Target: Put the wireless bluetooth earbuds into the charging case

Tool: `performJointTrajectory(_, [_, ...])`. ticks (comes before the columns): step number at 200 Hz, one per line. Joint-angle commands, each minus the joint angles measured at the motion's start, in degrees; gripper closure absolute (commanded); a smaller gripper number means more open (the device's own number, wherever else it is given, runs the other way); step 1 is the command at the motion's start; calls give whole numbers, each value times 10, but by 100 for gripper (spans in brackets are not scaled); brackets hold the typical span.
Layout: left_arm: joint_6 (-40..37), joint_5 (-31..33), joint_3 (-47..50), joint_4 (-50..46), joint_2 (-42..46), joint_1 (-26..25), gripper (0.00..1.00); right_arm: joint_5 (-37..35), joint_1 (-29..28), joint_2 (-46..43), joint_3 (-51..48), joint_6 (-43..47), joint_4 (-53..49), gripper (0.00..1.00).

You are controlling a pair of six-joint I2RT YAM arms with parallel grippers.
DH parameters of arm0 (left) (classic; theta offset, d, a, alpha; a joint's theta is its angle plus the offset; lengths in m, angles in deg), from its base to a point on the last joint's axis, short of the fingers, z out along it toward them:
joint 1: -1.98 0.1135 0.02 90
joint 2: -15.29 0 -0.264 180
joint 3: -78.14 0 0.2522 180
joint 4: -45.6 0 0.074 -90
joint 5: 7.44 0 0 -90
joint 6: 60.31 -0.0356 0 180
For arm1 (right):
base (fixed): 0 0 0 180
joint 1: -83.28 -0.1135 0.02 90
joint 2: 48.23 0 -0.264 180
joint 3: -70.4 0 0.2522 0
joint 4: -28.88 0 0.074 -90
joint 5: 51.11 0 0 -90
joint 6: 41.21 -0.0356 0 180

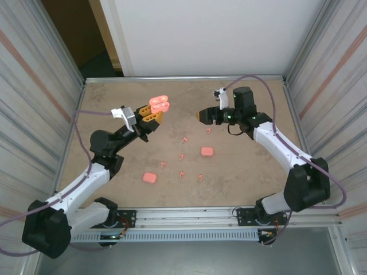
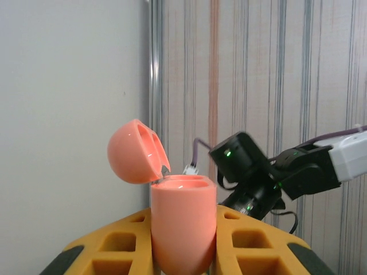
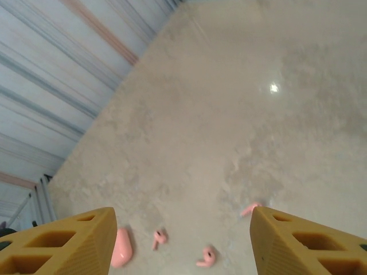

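Observation:
My left gripper is raised over the left half of the table and shut on a pink charging case. In the left wrist view the case stands upright between the yellow fingers, lid hinged open to the left and both sockets facing up. My right gripper hovers opposite it, open with nothing between its fingers. Several tiny pink earbuds lie on the table, among them one below the right gripper and others nearer the middle. The right wrist view has earbuds below the gripper.
Two closed pink cases lie on the table, one at centre right and one at centre left; the first shows beside the left finger. Striped walls enclose the table on both sides.

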Motion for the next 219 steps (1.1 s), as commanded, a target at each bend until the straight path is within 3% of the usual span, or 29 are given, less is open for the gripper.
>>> performJointTrajectory(1, [2, -11, 0, 1, 13, 2, 100, -12, -1, 44, 17, -13, -60, 40])
performJointTrajectory(127, [7, -22, -12, 0, 10, 1, 100, -81, -71, 251, 132, 45, -179, 48])
performJointTrajectory(219, [6, -22, -13, -8, 9, 1, 100, -125, -105, 344, 215, 72, -219, 53])
